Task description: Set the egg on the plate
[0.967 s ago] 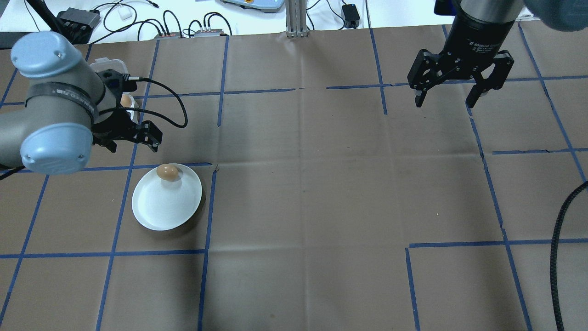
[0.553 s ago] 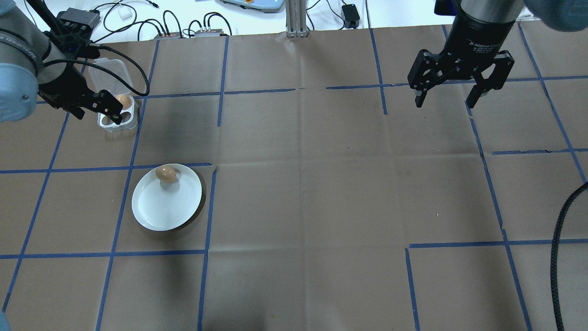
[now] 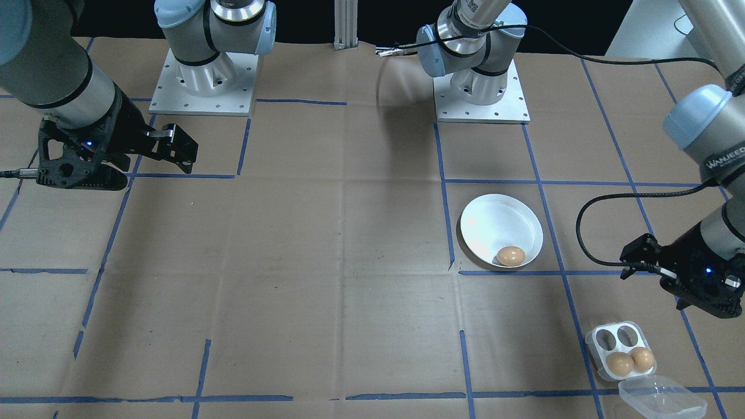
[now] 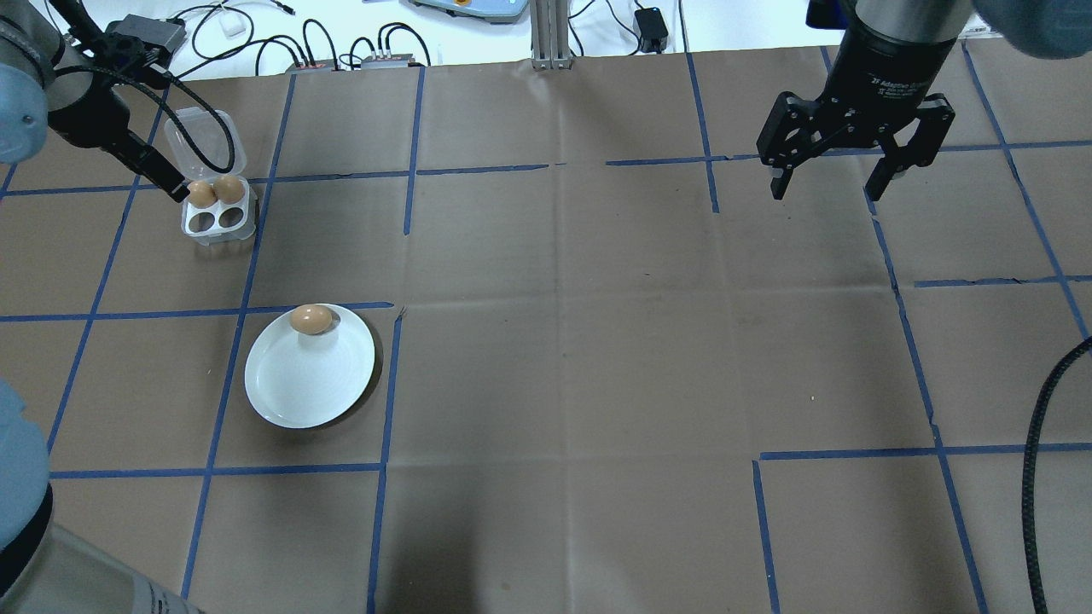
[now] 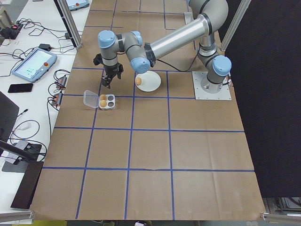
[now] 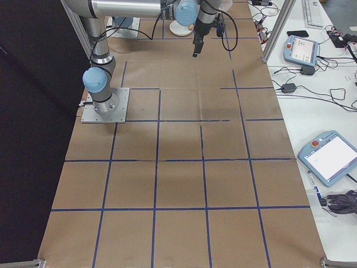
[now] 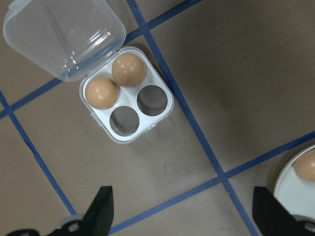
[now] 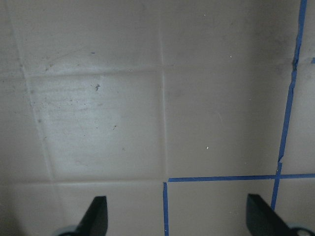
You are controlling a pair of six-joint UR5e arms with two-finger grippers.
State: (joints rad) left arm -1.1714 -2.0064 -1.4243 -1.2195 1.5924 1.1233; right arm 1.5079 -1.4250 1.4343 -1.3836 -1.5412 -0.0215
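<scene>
On plate [image 4: 299, 384] far rim: egg [image 4: 310, 319] resting. Left gripper [image 7: 179, 216] spread wide, empty, above egg tray [image 4: 217, 215]. Right gripper [image 4: 853, 166] spread wide, empty.

Two fixed cameras look steeply down on the brown paper-covered counter [image 4: 597, 341] from opposite sides. Two more look along it from either end. Wrist cameras look straight down, close. Overhead and front views share the round white plate [image 4: 299, 388].

Our black two-finger left gripper [image 7: 179, 216] hangs at far left with jaws wide (nothing between them); our black right gripper [image 4: 834, 175] gapes at far right.
</scene>
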